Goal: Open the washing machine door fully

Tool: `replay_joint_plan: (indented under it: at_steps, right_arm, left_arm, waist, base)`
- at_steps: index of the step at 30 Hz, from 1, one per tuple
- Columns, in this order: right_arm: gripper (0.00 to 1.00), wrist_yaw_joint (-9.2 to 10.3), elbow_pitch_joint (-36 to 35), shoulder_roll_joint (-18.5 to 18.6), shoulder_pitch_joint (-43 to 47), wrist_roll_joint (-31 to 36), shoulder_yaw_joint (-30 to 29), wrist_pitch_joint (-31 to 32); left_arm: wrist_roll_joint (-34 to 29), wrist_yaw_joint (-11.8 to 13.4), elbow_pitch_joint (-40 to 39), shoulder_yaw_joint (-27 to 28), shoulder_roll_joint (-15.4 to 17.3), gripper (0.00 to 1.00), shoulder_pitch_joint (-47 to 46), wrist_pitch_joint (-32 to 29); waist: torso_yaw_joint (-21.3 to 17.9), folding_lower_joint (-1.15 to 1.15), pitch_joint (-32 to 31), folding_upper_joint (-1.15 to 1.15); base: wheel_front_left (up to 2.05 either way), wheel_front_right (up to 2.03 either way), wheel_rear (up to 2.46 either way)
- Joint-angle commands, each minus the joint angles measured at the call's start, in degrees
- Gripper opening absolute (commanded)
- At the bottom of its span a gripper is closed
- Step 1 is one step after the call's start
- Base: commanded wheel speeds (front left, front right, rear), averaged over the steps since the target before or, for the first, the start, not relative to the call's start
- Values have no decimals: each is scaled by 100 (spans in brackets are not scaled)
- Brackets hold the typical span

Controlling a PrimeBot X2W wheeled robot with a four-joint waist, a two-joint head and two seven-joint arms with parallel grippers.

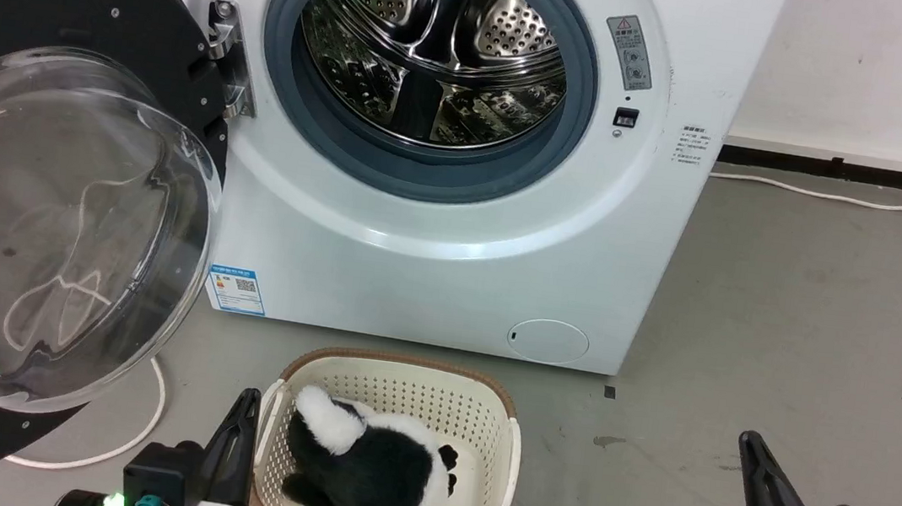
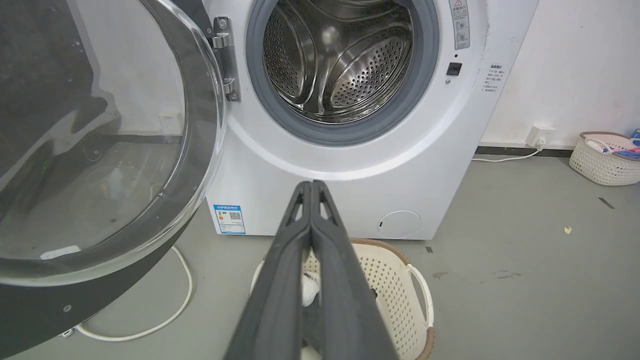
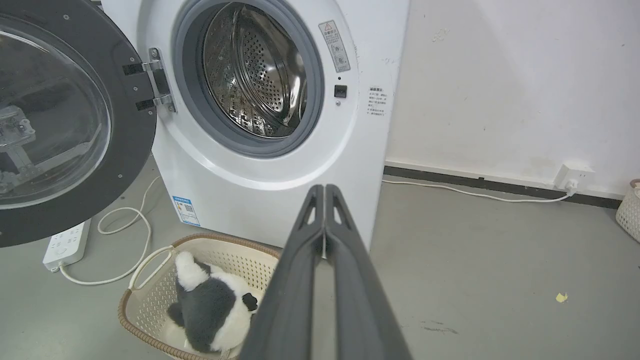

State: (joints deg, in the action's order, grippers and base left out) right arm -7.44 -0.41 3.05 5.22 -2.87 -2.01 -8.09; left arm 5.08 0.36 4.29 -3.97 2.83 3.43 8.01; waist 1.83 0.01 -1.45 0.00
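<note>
Left claw: the left claw (image 2: 311, 186) has its two long dark fingers pressed together, nothing between them, touching nothing.
Right claw: the right claw (image 3: 324, 189) is the same, pinched closed and empty.
Door: the big round glossy black washing machine door (image 1: 57, 208), with its bulging clear glass bowl, stands ahead and well to the left of the left claw, swung wide away from the grey-ringed steel drum mouth (image 1: 430, 64).
Hinge: the metal hinge (image 1: 227, 58) sits up ahead of the left claw, between door and drum mouth.
Handling: it looks rigid and fairly heavy, turning only about that hinge. The gloss is likely slippery, and the glass is best left alone.
Hold: I'd go for the black rim on the far-left free edge, which gives the most leverage.
Basket: the cream perforated plastic basket (image 1: 418, 389) is just right of the left claw.
</note>
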Motion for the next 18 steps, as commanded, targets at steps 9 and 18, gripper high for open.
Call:
replay_joint_plan:
  at_steps: [9, 18]
  right_arm:
    - [0, -2, 17, -9, -162, 78, 36, 135]
    - [0, -3, 22, -11, -238, 122, 70, 276]
  left_arm:
    - [-111, -12, -83, 79, 3, 0, -122, -130]
    - [-195, -17, -156, 146, 4, 0, -168, -271]
  waist:
    - [-26, 0, 20, 0]
    - [-59, 0, 46, 0]
  base:
    - [0, 0, 0]
    - [0, 0, 0]
